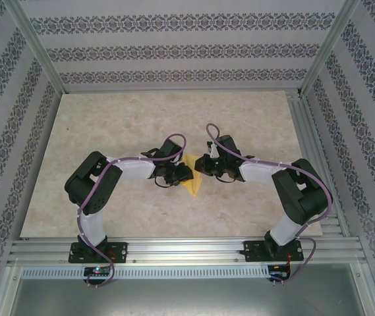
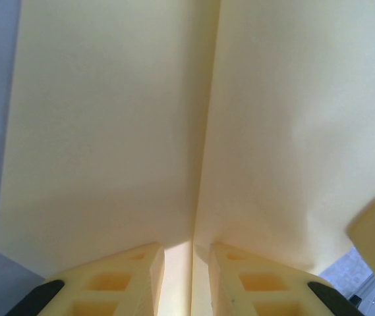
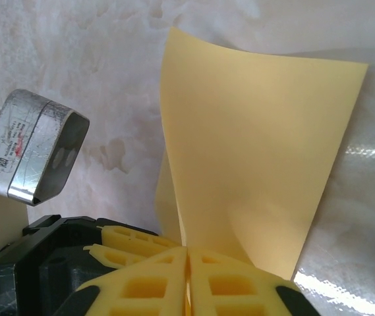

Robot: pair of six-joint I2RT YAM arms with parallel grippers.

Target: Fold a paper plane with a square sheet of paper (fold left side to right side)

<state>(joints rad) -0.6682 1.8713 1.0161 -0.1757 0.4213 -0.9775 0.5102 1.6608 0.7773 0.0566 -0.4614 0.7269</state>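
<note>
The square sheet of paper (image 1: 192, 187) is yellow-orange and lies mid-table between both grippers, one corner pointing to the near edge. In the left wrist view the paper (image 2: 108, 131) shows a straight centre crease. My left gripper (image 2: 187, 253) stands slightly open over that crease, its fingertips (image 2: 144, 260) against the sheet. My right gripper (image 3: 187, 255) is shut on the paper's edge, and the sheet (image 3: 259, 145) curls upward from its tips. From above, the left gripper (image 1: 179, 172) and right gripper (image 1: 202, 166) nearly meet. The paper plane is still being folded.
The marble-patterned table (image 1: 141, 118) is bare around the paper, fenced by patterned walls and a metal frame (image 1: 187, 250) at the near edge. In the right wrist view the left arm's silver camera housing (image 3: 39, 155) and yellow fingers (image 3: 124, 243) sit close on the left.
</note>
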